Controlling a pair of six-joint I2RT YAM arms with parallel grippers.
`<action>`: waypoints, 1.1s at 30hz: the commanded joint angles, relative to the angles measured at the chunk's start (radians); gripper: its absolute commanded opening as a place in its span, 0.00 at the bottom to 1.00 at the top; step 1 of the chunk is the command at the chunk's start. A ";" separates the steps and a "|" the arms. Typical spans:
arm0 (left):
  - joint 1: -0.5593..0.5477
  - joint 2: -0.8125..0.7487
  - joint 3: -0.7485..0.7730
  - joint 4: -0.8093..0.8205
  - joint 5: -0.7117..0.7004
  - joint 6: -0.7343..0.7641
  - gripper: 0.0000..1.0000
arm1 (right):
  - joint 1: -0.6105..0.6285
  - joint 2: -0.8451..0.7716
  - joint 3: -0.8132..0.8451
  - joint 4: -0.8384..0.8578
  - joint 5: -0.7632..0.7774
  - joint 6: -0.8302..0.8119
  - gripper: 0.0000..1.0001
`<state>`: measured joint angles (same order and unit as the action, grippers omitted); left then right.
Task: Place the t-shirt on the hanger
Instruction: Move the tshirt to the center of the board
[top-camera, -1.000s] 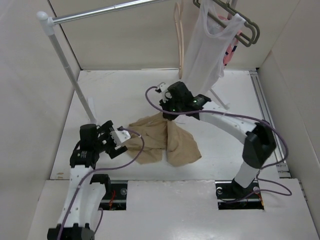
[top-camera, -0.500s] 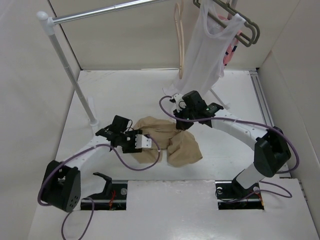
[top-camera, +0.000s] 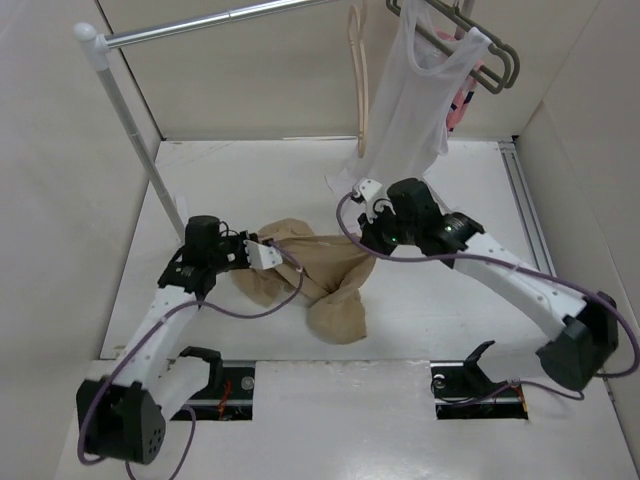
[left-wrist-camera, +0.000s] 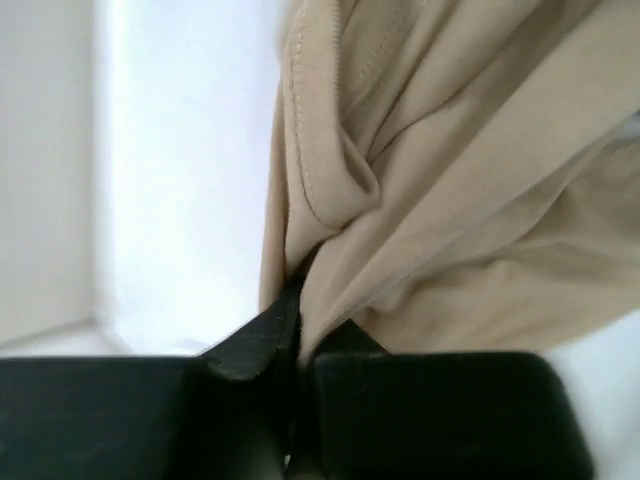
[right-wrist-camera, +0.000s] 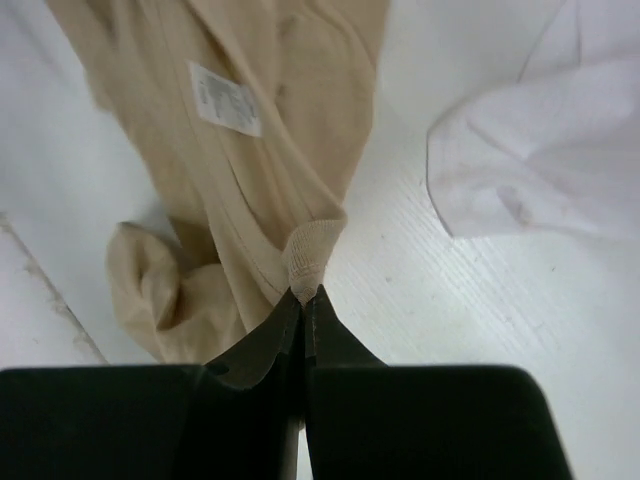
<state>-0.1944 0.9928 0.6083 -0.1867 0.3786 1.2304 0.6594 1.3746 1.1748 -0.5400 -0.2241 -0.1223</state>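
The tan t-shirt (top-camera: 315, 280) is stretched between both grippers above the white table, its lower part bunched on the surface. My left gripper (top-camera: 266, 251) is shut on a fold of its left edge; in the left wrist view the fabric (left-wrist-camera: 450, 200) runs out from the closed fingertips (left-wrist-camera: 275, 315). My right gripper (top-camera: 362, 243) is shut on the ribbed collar (right-wrist-camera: 312, 250), with the shirt (right-wrist-camera: 260, 170) and its white label below it. The thin peach hanger (top-camera: 357, 70) hangs from the rail at the back, edge-on, apart from both grippers.
A white tank top (top-camera: 410, 100) hangs on a grey-green hanger (top-camera: 490, 60) at the back right, its hem (right-wrist-camera: 540, 160) close beside the right gripper. A pink garment (top-camera: 462, 108) shows behind it. The rack's slanted pole (top-camera: 135, 140) stands at the left. Walls enclose the table.
My left gripper has reached the shirt's left edge and shut on it. The right gripper has carried the collar rightward, pulling the shirt out longer.
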 joint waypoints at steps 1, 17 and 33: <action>0.010 -0.147 0.087 -0.384 0.208 0.303 0.30 | 0.075 -0.155 -0.044 -0.003 0.012 -0.066 0.00; -0.118 0.028 0.151 -0.178 0.425 -0.339 0.83 | 0.330 -0.215 -0.190 0.086 0.020 0.012 0.00; -0.263 0.265 0.113 0.066 0.217 -0.216 0.00 | 0.350 -0.276 -0.293 0.158 0.081 0.081 0.00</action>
<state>-0.4572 1.2636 0.7338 -0.1631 0.6289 0.9775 0.9981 1.1370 0.8886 -0.4442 -0.1642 -0.0628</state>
